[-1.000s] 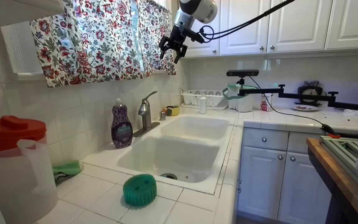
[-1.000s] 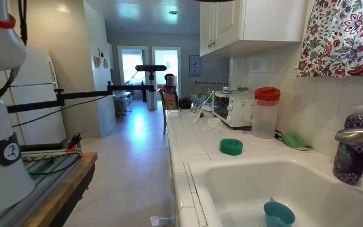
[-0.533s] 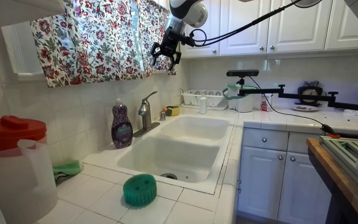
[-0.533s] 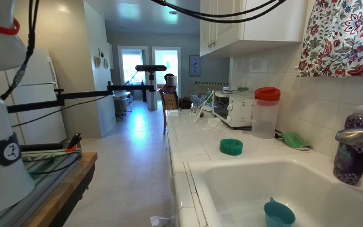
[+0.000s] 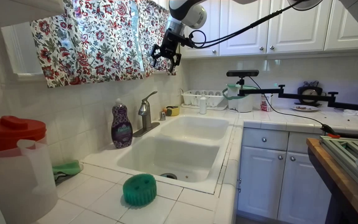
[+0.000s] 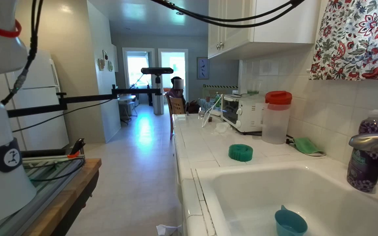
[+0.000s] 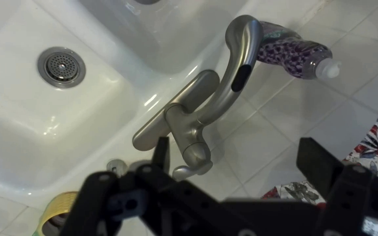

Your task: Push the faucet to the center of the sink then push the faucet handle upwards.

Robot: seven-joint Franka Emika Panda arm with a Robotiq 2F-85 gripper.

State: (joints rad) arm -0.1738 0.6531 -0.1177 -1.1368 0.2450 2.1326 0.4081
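The grey metal faucet [image 5: 146,115] stands upright on its base plate at the back of the white double-basin sink [image 5: 211,187]. Its arched spout is swung sideways toward the purple soap bottle, as the wrist view shows [image 7: 223,95]. In an exterior view only the spout [image 6: 369,142] shows. The short faucet handle [image 5: 150,95] tilts up from the top of the body; it also shows in the wrist view [image 7: 184,171]. My gripper [image 5: 163,67] is open and empty, in the air above the faucet. In the wrist view, the faucet lies beyond the left finger of the gripper [image 7: 235,142].
The purple soap bottle [image 5: 122,126] stands beside the faucet. A yellow item [image 5: 172,110] and a small metal cap [image 5: 162,115] are on its other side. A floral curtain [image 5: 104,40] hangs behind the gripper. A blue cup [image 6: 290,223] lies in the sink.
My gripper moved left and slightly down in an exterior view during the first half second, then stayed almost still. It stays open. The faucet and its handle have not moved.
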